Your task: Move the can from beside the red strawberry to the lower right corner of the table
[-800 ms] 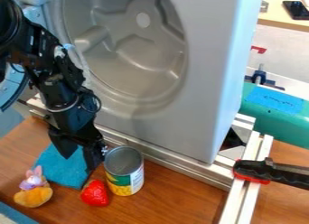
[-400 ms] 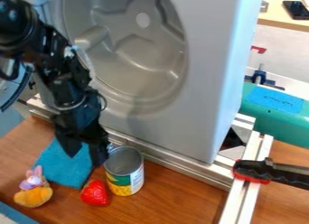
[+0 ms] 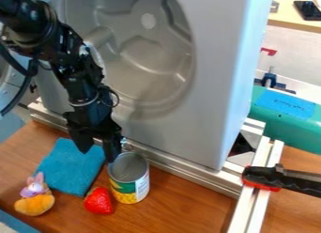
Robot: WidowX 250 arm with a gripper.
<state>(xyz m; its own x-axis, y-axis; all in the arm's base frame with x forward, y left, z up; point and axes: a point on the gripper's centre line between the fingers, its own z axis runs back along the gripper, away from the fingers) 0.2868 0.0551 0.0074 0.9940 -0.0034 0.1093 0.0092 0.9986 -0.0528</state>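
Observation:
The gripper point(image 3: 97, 154) hangs open at the left of the view, above the right part of a blue cloth point(image 3: 70, 167). Its right finger is at the upper left rim of an open-topped can point(image 3: 130, 178); whether they touch I cannot tell. Nothing shows between the fingers. A red strawberry point(image 3: 98, 201) lies just left of the can's base, near the cloth's lower corner. Left of it sits a small plush bunny point(image 3: 35, 195) with an orange lower part.
Behind the can stands a large grey panel point(image 3: 210, 100) with a round recess, along a metal rail point(image 3: 175, 170). A black and red clamp point(image 3: 276, 179) grips the rail at the right. A green object point(image 3: 291, 128) lies beyond it.
The gripper has moved right and somewhat up, from over the cloth's middle toward the can, uncovering more of the cloth. The can, strawberry and bunny have kept their places.

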